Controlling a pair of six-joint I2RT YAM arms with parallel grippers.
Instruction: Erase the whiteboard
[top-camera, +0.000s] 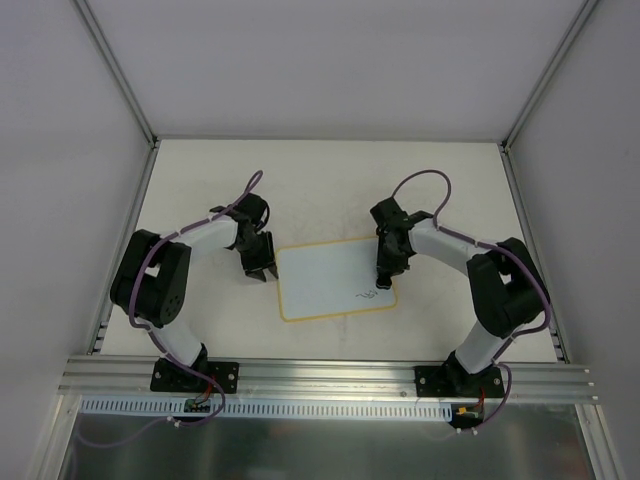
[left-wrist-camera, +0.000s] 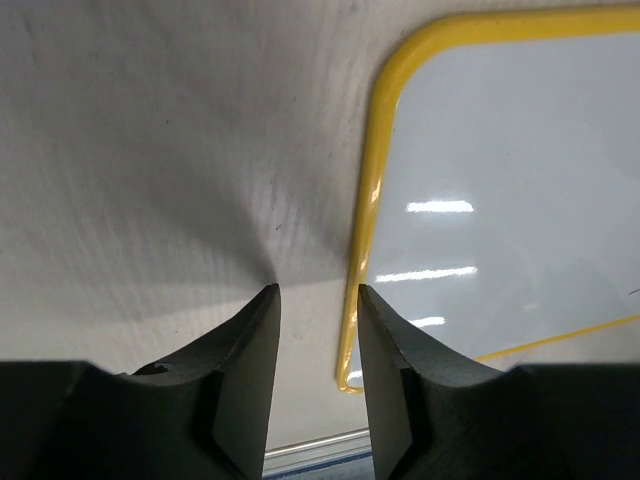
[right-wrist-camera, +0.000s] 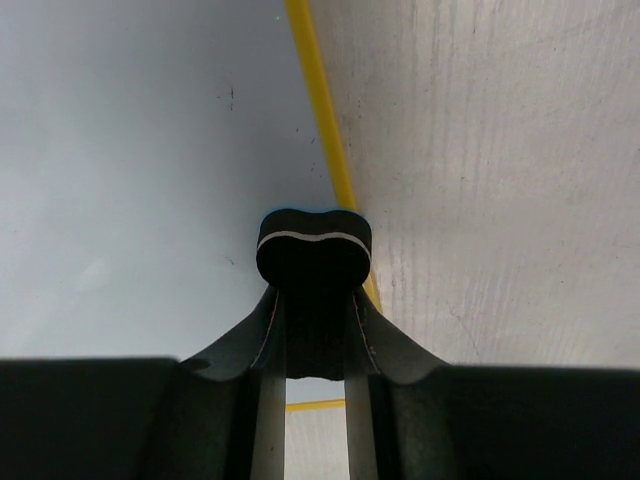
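The whiteboard (top-camera: 330, 280) lies flat on the table (top-camera: 300, 180), between the two arms and slightly skewed, its right end a little farther from the arm bases than its left. It is a small white rectangle with rounded corners and a thin yellow-orange rim (left-wrist-camera: 372, 180). Nearly all of its face is bare. From above, only a small patch of dark scribble (top-camera: 366, 295) shows, near the board's near right corner. The right wrist view shows a few faint dark flecks (right-wrist-camera: 230, 95) on the white. In the left wrist view the surface is glossy and carries bright streaks of reflected light.

The left end effector (top-camera: 258, 264) sits just off the whiteboard's left edge, over bare table. Its fingers (left-wrist-camera: 250, 340) stand a narrow gap apart with nothing between them, and the right one is close beside the rim.

The right end effector (top-camera: 384, 278) is over the whiteboard's right end, just inside the rim. Its fingers are closed on a small black block (right-wrist-camera: 313, 245) with a rounded, lobed top and a thin pale line across it. The block stands against the white surface beside the yellow rim. The pictures do not show whether it is actually pressing on the board.
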